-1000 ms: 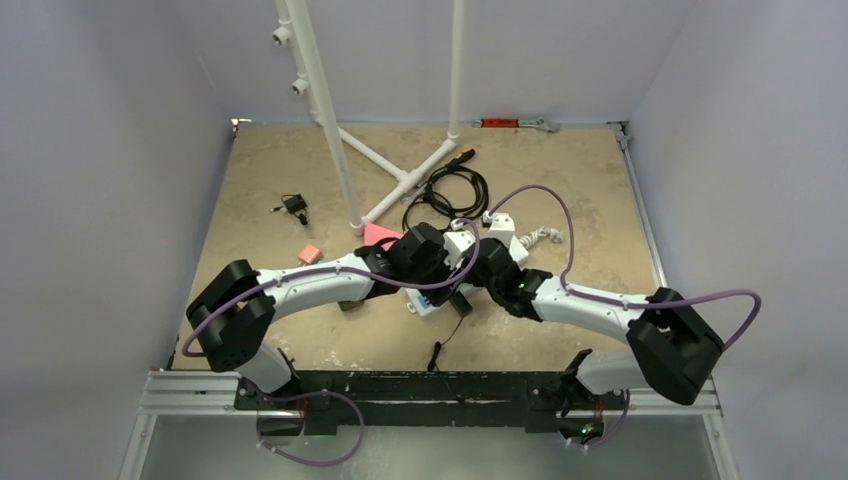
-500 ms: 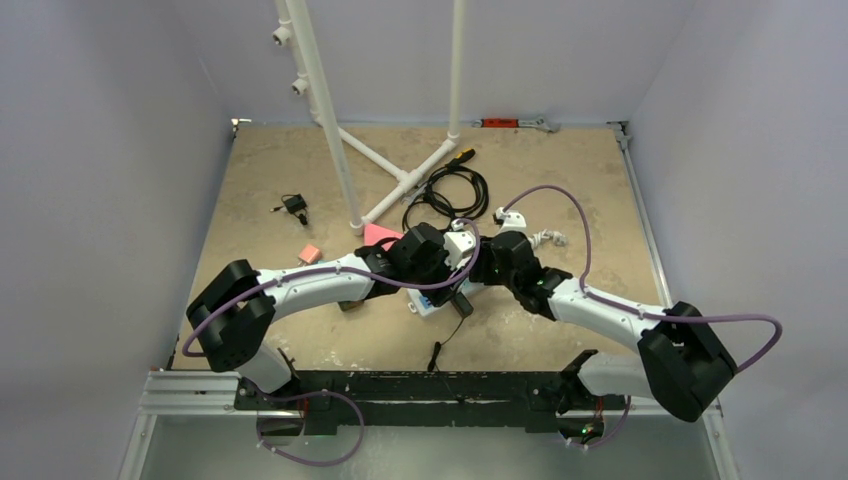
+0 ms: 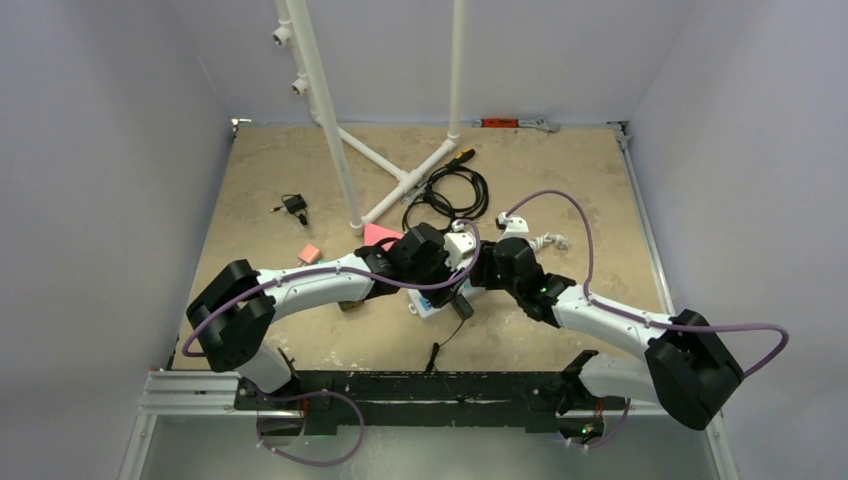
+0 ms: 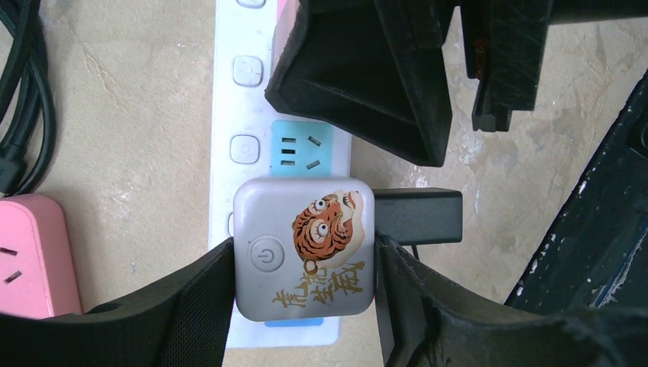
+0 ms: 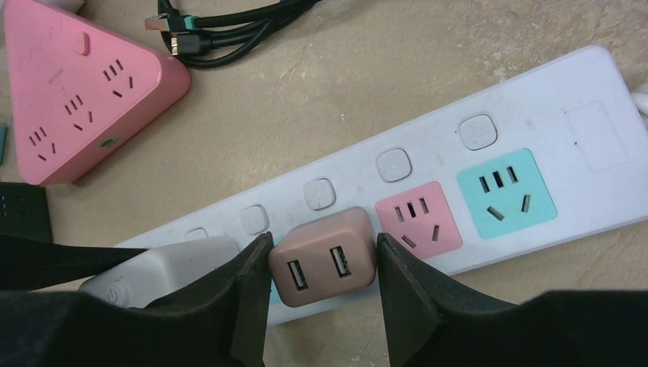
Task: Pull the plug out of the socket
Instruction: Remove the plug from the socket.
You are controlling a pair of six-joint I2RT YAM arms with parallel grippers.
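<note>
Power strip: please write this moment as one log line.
left pincer: shut on tiger plug | right pincer: shut on pink USB plug | power strip: both seated

From where I stand the two look like twins: the left arm (image 3: 310, 282) and the right arm (image 3: 605, 318) each have smooth white tubular links set between bulky matt-black joint housings (image 3: 228, 318); a thin purple cable (image 3: 548, 193) trails in loose loops along each one; the left fingers (image 4: 183, 306) and the right fingers (image 5: 229, 321) are black plastic, thick and wedge-shaped, faintly ridged like printed parts.
</note>
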